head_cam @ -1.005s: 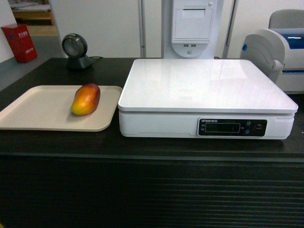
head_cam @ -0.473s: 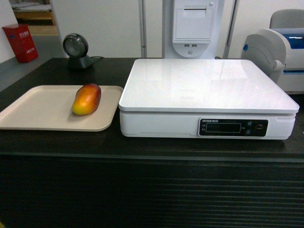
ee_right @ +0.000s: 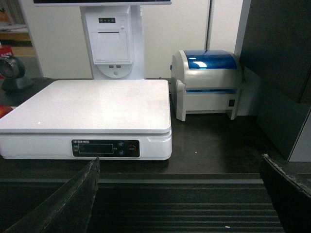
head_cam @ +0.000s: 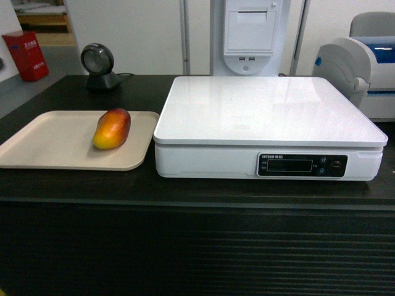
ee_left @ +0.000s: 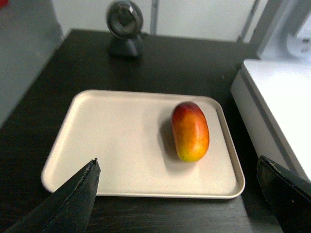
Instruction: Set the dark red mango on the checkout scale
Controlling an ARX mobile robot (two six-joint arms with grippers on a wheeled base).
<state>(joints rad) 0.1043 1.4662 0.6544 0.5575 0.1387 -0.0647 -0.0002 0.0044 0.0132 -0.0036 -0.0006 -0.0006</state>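
Observation:
The dark red mango (head_cam: 112, 128) (ee_left: 190, 130) lies on a beige tray (head_cam: 43, 145) (ee_left: 112, 141) on the left of the black checkout counter (head_cam: 197, 191), red end away from me. To its right stands the white scale (head_cam: 268, 117) (ee_right: 87, 107), its platform bare. In the left wrist view my left gripper (ee_left: 177, 167) hangs open short of the tray's near edge, the mango just beyond and between its fingers. My right gripper (ee_right: 180, 167) is open in front of the counter's ribbed front, right of the scale. Neither gripper shows in the head view.
A round black scanner (head_cam: 99, 66) stands behind the tray. A white and blue label printer (head_cam: 364, 68) (ee_right: 208, 82) sits right of the scale, a white terminal post (head_cam: 250, 34) behind it. A dark cabinet (ee_right: 282, 73) rises at the far right.
The head view wobbles by a few pixels. The mango, tray and scale stay where they were.

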